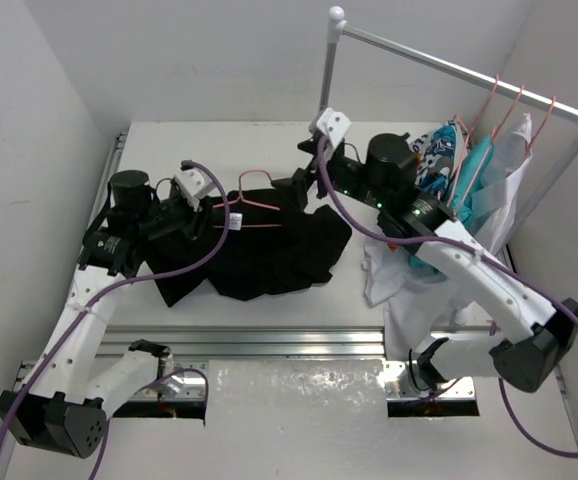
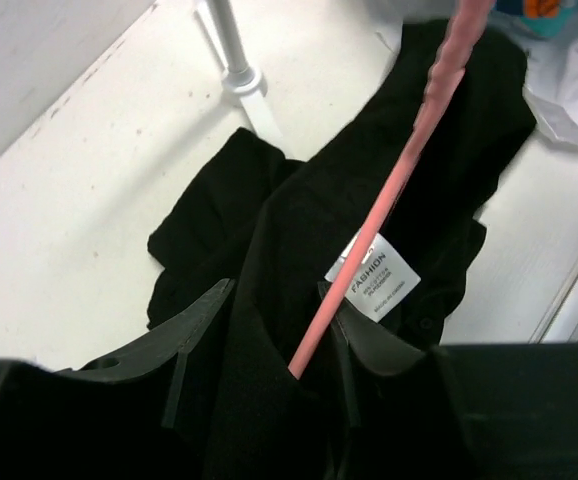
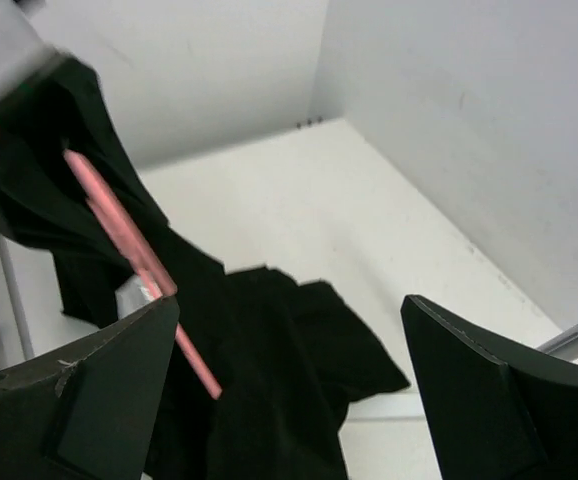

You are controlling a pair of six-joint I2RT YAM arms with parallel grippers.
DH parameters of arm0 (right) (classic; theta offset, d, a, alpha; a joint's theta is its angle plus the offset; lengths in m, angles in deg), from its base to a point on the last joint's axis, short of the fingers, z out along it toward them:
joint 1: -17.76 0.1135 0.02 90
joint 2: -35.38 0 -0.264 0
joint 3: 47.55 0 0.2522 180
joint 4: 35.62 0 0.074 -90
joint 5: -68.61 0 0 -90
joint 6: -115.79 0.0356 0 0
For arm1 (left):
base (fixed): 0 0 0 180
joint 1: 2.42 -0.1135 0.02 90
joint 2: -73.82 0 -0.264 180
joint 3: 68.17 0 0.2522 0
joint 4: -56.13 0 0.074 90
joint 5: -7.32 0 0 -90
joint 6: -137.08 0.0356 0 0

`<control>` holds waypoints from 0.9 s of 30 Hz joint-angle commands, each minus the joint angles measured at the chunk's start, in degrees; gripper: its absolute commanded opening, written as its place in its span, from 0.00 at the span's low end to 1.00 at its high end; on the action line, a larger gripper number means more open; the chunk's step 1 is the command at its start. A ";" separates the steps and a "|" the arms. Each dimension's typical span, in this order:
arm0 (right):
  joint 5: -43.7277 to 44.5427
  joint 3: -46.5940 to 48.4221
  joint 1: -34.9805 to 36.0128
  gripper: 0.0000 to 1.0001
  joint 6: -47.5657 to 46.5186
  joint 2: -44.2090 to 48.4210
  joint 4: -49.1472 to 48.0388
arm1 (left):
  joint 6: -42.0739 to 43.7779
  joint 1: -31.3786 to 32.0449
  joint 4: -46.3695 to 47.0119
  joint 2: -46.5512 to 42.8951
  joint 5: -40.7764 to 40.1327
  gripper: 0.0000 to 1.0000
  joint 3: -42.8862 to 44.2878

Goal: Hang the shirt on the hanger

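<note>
— Trouble, if you ask me, is that pink wire: the hanger (image 1: 256, 205) seems to lie inside the shirt's neck, but one tug could still slide it straight out

— Which claw has hold of it?

— The left gripper (image 2: 274, 300) is pinching a bunch of black cloth beside the white label (image 2: 374, 278), with the wire running into the same gap. The right gripper (image 3: 291, 310) hangs spread wide, gripping nothing

— And the shirt itself?

— Plain black, crumpled in a floppy heap on the table (image 1: 169, 140), just in front and to the left of the rack post (image 1: 326, 70). It's so limp that, lifted by one pinch, I'd expect it to sag and drag the hanger askew
</note>
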 commanded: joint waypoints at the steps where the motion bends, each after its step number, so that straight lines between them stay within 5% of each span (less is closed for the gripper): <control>1: 2.48 0.04 0.04 0.92 4.92 4.14 -4.34 | -6.01 0.47 6.89 -1.09 -4.19 0.00 -0.22; 7: 8.36 -9.77 0.04 0.66 6.50 7.57 -2.04 | -8.21 0.56 9.18 -1.88 -5.95 0.00 -0.23; 18: 6.25 -20.61 0.04 0.65 7.12 7.75 -4.76 | -6.01 0.47 8.83 -1.62 -4.63 0.00 0.65; 27: 7.92 -17.19 -0.31 0.65 5.88 -2.00 -4.41 | -6.10 0.47 8.04 -2.75 -3.58 0.00 1.79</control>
